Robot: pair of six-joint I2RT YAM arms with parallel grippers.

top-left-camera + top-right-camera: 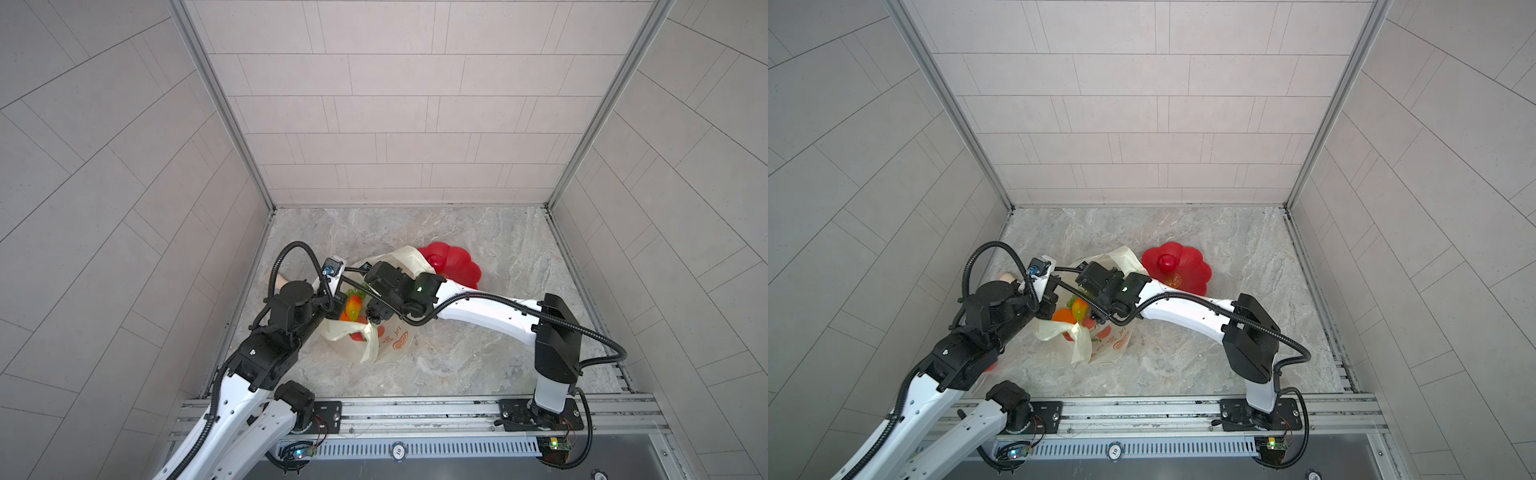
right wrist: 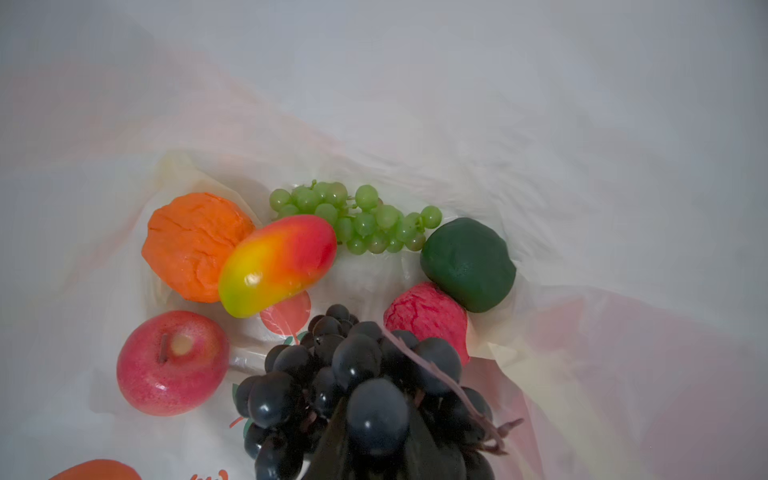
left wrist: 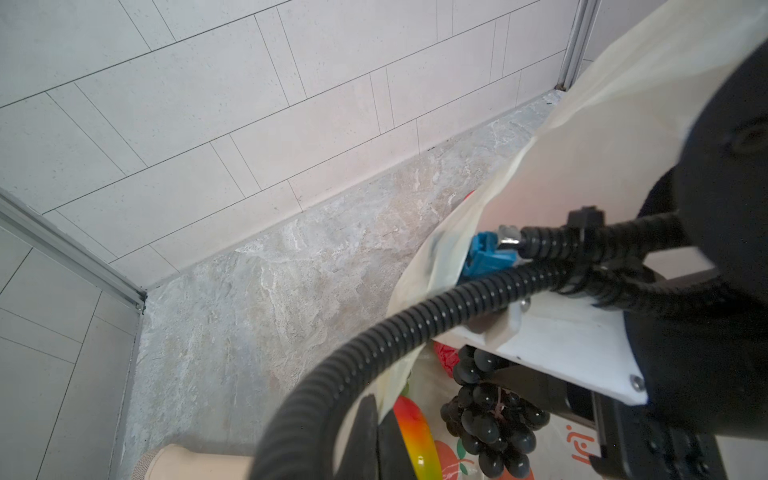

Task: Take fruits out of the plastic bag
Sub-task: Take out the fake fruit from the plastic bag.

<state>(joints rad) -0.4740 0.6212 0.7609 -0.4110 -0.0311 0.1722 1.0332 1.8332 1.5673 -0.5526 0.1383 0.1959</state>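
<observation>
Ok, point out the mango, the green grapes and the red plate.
mango (image 2: 277,264): right wrist view, middle of its body.
green grapes (image 2: 357,218): right wrist view, centre of the bunch.
red plate (image 1: 1196,266): a top view, bare petal.

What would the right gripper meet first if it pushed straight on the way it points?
The right gripper is shut on the dark grapes, so they come first. Past them, probably the bag floor between the mango and the pink fruit; depth there is unclear.

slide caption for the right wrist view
Right pincer shut on the dark grape bunch inside the plastic bag.
</observation>
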